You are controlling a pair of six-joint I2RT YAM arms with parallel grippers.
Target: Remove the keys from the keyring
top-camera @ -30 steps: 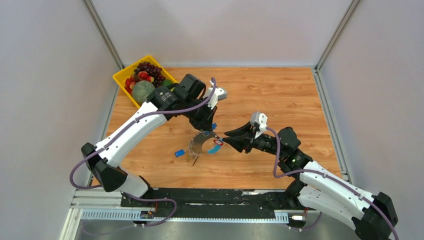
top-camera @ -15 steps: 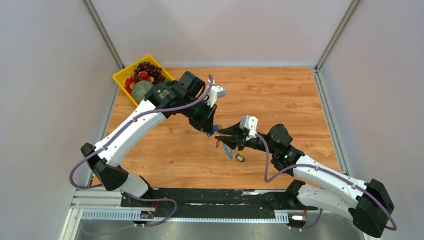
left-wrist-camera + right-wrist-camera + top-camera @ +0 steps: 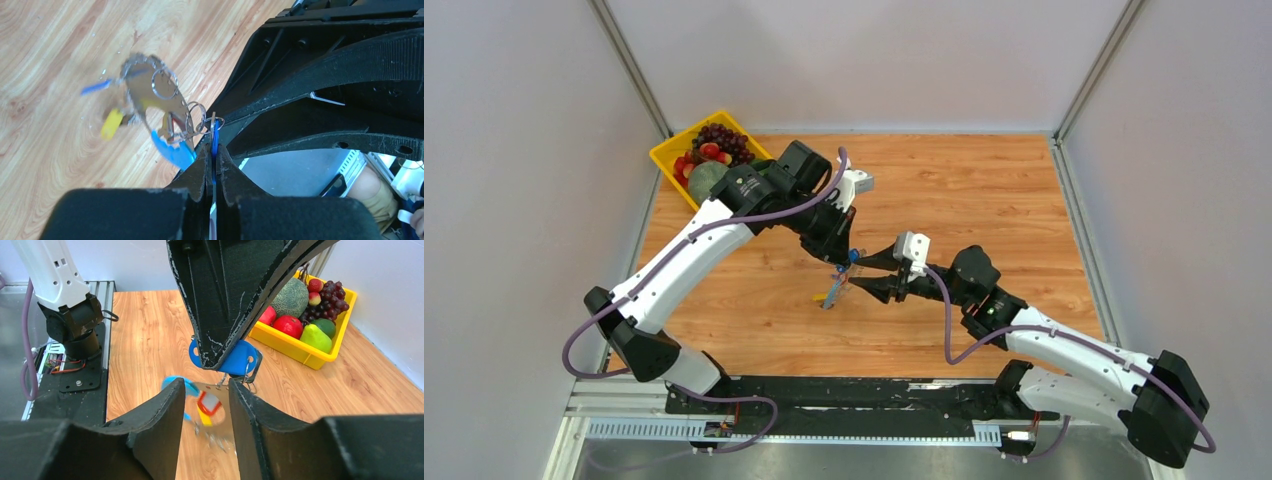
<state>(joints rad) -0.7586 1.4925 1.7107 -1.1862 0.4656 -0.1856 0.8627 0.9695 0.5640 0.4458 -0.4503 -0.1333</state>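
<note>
My left gripper (image 3: 844, 262) is shut on a blue key tag (image 3: 235, 360), which shows thin and edge-on between its tips (image 3: 213, 147). Below that tag the keyring (image 3: 150, 95) hangs above the table as a blurred silver bunch with a bright blue band (image 3: 172, 150). Among the keys on it I see a yellow tag (image 3: 111, 123), a blue one (image 3: 95, 87) and a red-rimmed one (image 3: 210, 402). My right gripper (image 3: 205, 390) is open just right of the bunch (image 3: 834, 290), its fingers (image 3: 320, 65) on either side of the hanging keys and not closed on them.
A yellow basket (image 3: 664, 160) of fruit stands at the table's far left corner, its rim (image 3: 300, 352) showing behind the left gripper. The left arm's base (image 3: 75, 325) stands at the near edge. Grey walls close in the table.
The right gripper moved left, close under the left gripper, and its jaws widened. The keyring, earlier stretched between both grippers, now dangles and swings from the left gripper alone.
</note>
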